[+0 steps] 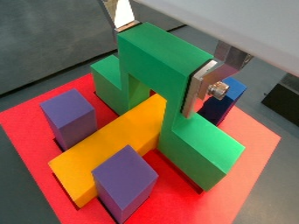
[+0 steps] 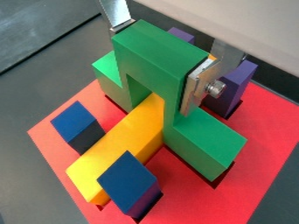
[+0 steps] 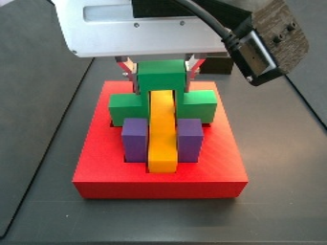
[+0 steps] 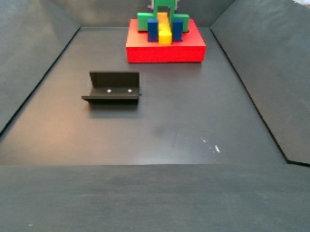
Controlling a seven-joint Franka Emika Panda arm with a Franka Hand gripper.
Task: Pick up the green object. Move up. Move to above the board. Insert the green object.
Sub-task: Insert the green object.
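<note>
Green piece seated across the yellow bar on the red board, gripper clamped on its top.

From my station I saw the large flat red square board (image 3: 102, 177) holding a long yellow bar (image 3: 161, 134) in its middle slot, with purple blocks (image 3: 134, 140) either side of it in a side view and blue blocks (image 2: 77, 125) showing in a wrist view. The bright green bridge-shaped piece (image 1: 163, 83) straddled the bar, its long axis running crosswise to the bar, raised middle cube upward, both lower side cubes down at the board. The two-finger gripper (image 2: 158, 48) sat directly over the board, its flat silver fingers (image 1: 208, 79) pressed against opposite faces of the middle cube. I could read no writing anywhere. The dark L-shaped fixture (image 4: 112, 89) stood on the floor well apart from the board.
</note>
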